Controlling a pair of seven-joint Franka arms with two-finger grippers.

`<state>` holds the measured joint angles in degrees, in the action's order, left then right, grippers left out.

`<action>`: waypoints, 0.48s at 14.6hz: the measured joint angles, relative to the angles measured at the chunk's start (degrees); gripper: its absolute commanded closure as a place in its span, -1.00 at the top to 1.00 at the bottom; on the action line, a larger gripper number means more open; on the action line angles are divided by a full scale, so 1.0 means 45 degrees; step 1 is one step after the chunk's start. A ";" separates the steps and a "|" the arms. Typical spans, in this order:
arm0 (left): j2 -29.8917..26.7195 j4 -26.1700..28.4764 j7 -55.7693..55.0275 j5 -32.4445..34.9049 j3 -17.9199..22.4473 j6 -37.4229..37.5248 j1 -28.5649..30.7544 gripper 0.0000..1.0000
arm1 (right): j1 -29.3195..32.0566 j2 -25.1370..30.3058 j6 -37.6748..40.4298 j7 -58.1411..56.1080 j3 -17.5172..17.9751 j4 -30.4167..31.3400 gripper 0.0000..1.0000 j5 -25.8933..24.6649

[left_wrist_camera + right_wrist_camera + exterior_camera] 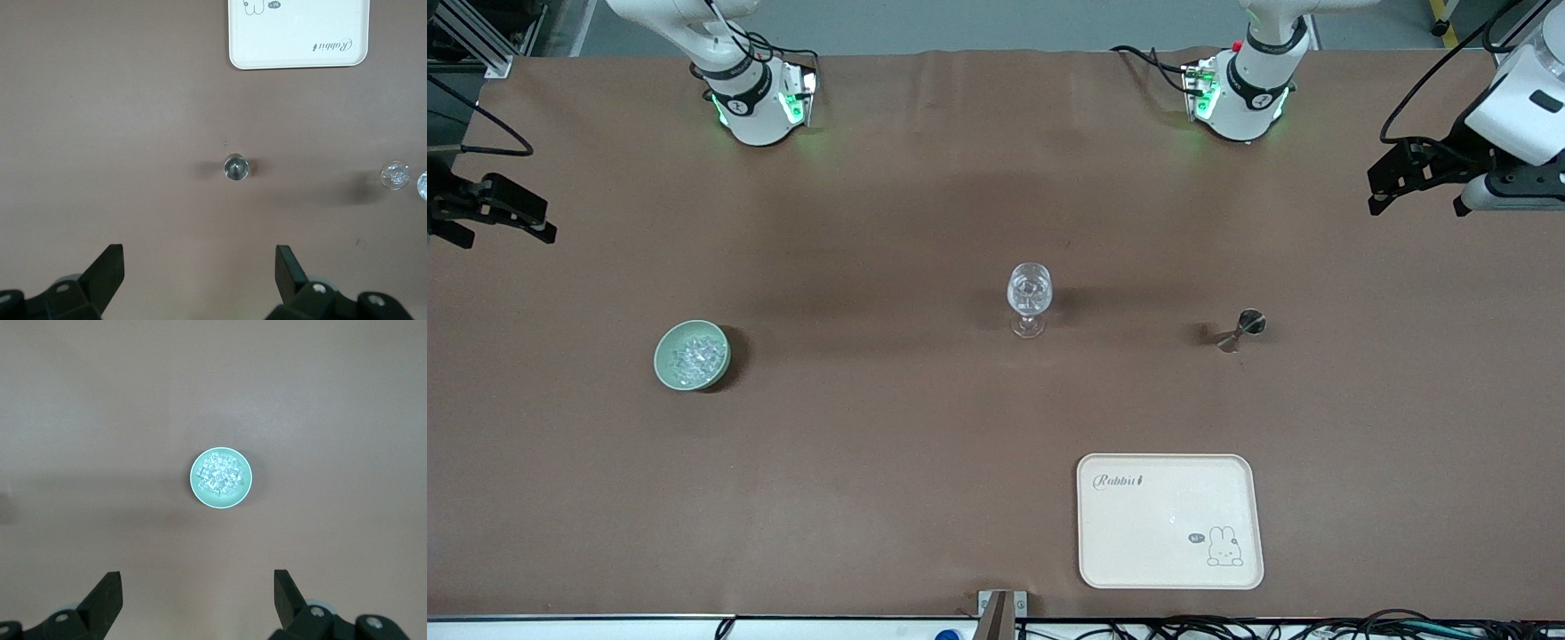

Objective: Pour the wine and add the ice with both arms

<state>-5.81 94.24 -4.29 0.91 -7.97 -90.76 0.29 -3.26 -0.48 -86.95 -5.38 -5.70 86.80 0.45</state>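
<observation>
Nothing gripped. Left tool (pixel 199 267) spread wide, empty, high over the jigger (pixel 1241 330). Right tool (pixel 197 590) likewise, high over the green bowl (pixel 692 356) heaped with ice (pixel 221 473). Wine glass (pixel 1029 298) mid-tabletop holding something clear, possibly ice. Judged early or finished; unclear.

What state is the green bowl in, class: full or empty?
Filled. The green bowl holds a heap of ice covering most of its inside; the front view shows the same pile.

robot lab, paper-covered table (pixel 925 427), cables (pixel 1227 629)
</observation>
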 measured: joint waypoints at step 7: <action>0.0074 -0.0054 0.0000 0.0206 0.0023 0.0000 0.0022 1.00 | -0.0002 -0.0051 -0.1003 -0.0001 0.0000 0.0654 1.00 0.0000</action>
<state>-5.48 93.99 -4.29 1.84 -7.86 -90.76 0.39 -3.27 -0.71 -91.46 -5.38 -5.70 89.74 0.45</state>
